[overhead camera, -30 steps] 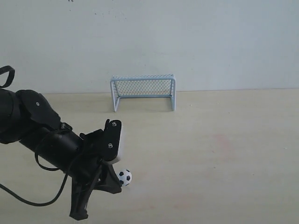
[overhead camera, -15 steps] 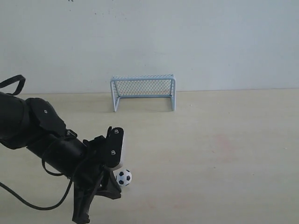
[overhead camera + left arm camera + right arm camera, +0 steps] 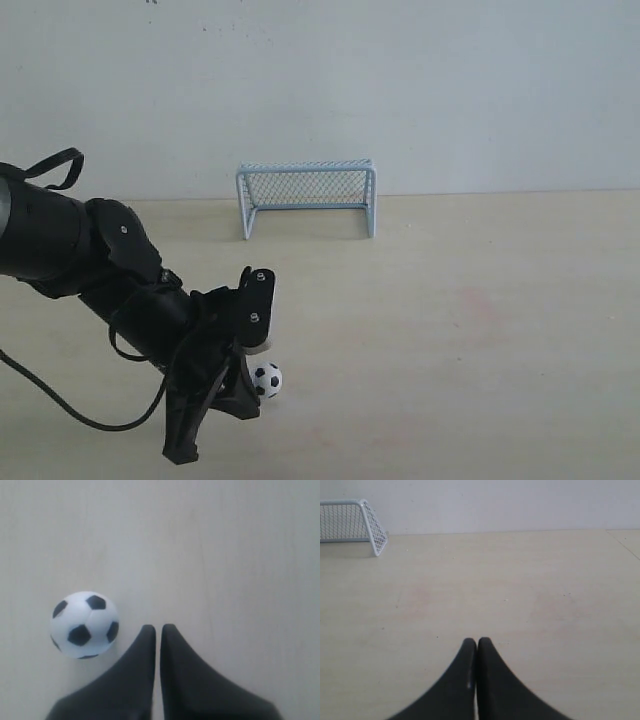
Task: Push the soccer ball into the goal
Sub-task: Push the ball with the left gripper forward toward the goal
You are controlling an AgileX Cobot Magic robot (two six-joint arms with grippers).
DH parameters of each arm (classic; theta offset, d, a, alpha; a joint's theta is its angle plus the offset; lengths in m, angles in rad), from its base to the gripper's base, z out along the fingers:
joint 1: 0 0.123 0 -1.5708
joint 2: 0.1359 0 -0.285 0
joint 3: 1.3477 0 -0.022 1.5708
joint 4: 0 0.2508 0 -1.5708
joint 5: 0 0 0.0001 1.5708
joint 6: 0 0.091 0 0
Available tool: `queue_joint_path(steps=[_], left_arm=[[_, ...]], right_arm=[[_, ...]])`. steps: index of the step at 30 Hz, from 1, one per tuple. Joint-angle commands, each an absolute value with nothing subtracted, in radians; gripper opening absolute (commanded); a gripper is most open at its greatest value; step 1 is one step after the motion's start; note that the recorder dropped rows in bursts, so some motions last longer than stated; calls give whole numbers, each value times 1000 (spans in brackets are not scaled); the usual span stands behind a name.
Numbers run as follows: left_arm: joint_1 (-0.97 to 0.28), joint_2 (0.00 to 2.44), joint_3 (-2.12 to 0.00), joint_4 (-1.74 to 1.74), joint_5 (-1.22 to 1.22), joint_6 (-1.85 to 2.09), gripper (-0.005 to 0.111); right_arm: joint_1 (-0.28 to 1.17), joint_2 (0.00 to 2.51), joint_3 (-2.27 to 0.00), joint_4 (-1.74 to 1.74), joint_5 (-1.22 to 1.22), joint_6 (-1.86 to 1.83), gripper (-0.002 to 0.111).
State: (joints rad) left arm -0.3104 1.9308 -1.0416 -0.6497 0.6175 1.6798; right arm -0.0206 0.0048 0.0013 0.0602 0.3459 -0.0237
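The soccer ball (image 3: pixel 266 380), small and white with black patches, rests on the pale wooden table well in front of the goal (image 3: pixel 305 190). My left gripper (image 3: pixel 248 406) points down at the table just left of the ball, shut with nothing held. In the left wrist view the ball (image 3: pixel 84 625) lies right beside the closed fingertips of the left gripper (image 3: pixel 158 627), very near or touching one finger. My right gripper (image 3: pixel 477 640) is shut and empty over bare table, with the goal (image 3: pixel 350 522) far off at the wall. The exterior view does not show the right gripper.
The light wooden table (image 3: pixel 480 320) runs back to a plain white wall (image 3: pixel 450 90), and the goal stands against it. The left arm's black body and cable (image 3: pixel 80 260) fill the lower left of the exterior view.
The left arm has shifted slightly right and its upper part has risen. The gripper tips stay beside the ball, which has not moved.
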Motion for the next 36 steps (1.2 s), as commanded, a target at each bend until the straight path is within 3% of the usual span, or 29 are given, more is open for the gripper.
queue_joint_path(steps=[1,24,27,31,36], left_arm=[[-312,1933,-1048,-638,633,1660,4],[-312,1933,-1048,-638,757,1649,4],[-312,1935,-1048,-638,661,1705,4],[-315,1949,-1050,-902,201,1697,4],[-299,1865,-1047,-879,470,1746,4]], right_arm=[[-19,0,0,58,343,-25,0],[-19,0,0,58,343,-25,0],[-19,0,0,58,343,-25,0],[-19,0,0,58,343,-25,0],[-19,0,0,58,343,-25,0]])
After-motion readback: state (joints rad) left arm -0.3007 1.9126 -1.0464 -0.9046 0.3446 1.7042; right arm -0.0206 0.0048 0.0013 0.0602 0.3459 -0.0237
